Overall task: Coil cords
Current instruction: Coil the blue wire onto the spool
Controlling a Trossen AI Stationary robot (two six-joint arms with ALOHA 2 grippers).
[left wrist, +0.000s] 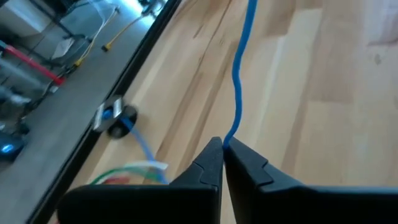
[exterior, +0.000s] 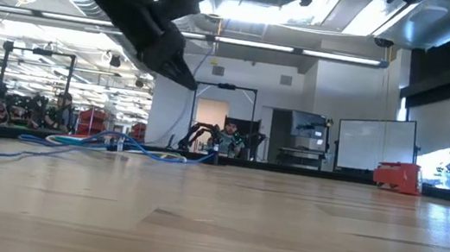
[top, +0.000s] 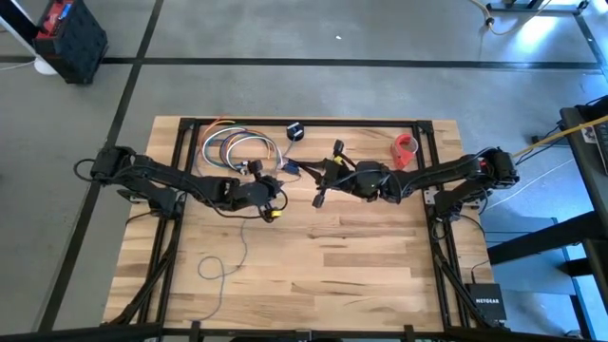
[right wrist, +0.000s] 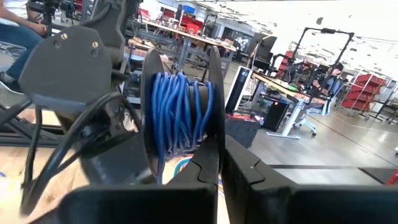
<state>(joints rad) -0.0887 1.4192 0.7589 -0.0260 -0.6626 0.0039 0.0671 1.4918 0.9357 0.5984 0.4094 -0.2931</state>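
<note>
Holding one item, cord [left wrist: 236, 93], thin and blue: my left gripper [left wrist: 222, 149] is clenched on it, fingertips pinched together with the cord rising straight out from between them. In the high view that gripper [top: 273, 201] sits above the table's middle, left of centre.

Item, cord, remainder: a slack tail [top: 226, 269] wanders in a loose loop across the near-left boards, well apart from the gripper. Toward the far edge the cord runs to a small black disc [left wrist: 118, 118] lying close to the rim there.

Item, spool [right wrist: 180, 112]: blue turns already wound between two dark flanges, just ahead of my right gripper [right wrist: 221, 149], whose fingers are closed tight; whether they pinch anything I cannot tell. In the high view the right gripper [top: 323, 185] is near table centre, close to my left.

Step in hand, by my reckoning: feeding a fresh length for another turn. Next move calls for carrying the pinched stretch round the coil without tugging the slack into a snag.

Item, multicoloured wire bundle [top: 233, 150]: near the far-left edge, close beside my left arm; keep clear.

Item, red object [top: 407, 148]: far right, near the right arm.

Open room: bare boards across the near-right part of the table [top: 380, 275].
</note>
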